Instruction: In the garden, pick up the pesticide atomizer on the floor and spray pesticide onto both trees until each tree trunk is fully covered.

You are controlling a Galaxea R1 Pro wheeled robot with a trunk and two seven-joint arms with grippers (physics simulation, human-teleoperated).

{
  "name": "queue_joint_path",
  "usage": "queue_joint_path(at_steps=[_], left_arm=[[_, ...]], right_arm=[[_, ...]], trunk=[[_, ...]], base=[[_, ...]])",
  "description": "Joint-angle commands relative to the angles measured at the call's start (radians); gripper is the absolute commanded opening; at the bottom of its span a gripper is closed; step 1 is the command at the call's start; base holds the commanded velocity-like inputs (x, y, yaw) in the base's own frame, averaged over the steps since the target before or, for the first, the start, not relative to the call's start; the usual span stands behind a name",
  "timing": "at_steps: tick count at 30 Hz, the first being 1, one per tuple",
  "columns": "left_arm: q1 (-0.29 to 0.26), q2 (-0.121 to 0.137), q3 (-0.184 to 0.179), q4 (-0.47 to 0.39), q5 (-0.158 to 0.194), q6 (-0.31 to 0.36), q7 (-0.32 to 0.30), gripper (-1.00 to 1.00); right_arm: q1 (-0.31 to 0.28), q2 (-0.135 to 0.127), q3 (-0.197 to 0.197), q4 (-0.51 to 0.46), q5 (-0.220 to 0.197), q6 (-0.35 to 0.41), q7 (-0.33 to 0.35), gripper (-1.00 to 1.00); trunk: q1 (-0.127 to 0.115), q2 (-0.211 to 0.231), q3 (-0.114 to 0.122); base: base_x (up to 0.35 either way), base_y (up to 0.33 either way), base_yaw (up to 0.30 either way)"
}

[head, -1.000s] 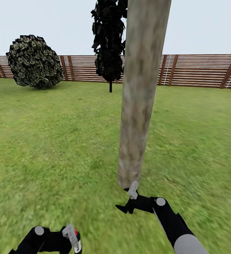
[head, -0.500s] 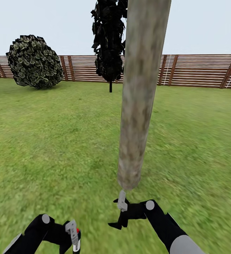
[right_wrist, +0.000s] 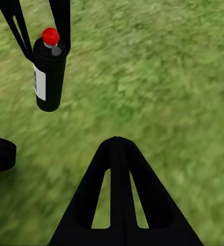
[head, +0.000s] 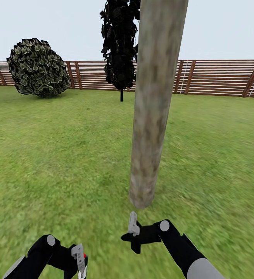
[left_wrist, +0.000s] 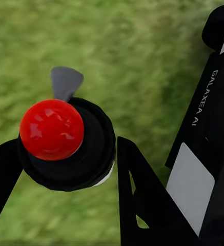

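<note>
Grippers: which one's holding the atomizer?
The left gripper: its fingers clamp the black red-capped atomizer. The right gripper is shut with nothing in it, near the tree trunk.

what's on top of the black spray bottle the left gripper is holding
A round red button caps the black spray bottle, with a small grey nozzle beside it. The left gripper clamps the bottle near its top, so part of the neck is covered by its fingers.
</note>
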Motion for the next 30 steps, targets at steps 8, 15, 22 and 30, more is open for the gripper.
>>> queue_joint_path(at_steps=[8,15,22,30], left_arm=[[0.0,-0.058,-0.067,0.0,-0.001,0.0,-0.001,-1.0],[-0.016,-0.111,-0.069,0.0,-0.006,0.0,0.004,-1.0],[-0.024,-0.142,-0.073,-0.001,-0.026,0.0,0.009,-1.0],[-0.043,-0.183,-0.072,0.0,-0.124,0.006,0.012,-1.0]], right_arm=[[0.0,0.0,0.001,0.003,0.003,0.0,0.007,-1.0],[0.0,0.002,0.003,0.007,0.065,0.0,0.007,-1.0],[0.0,0.003,0.005,0.012,0.066,0.0,0.008,-1.0],[0.0,0.004,0.006,0.012,0.066,0.0,0.008,-1.0]], trunk=[[0.0,0.0,0.0],[0.0,0.0,0.0],[0.0,0.0,0.0],[0.0,0.0,0.0]], base=[[0.0,0.0,0.0],[0.0,0.0,0.0],[0.0,0.0,0.0],[0.0,0.0,0.0]])
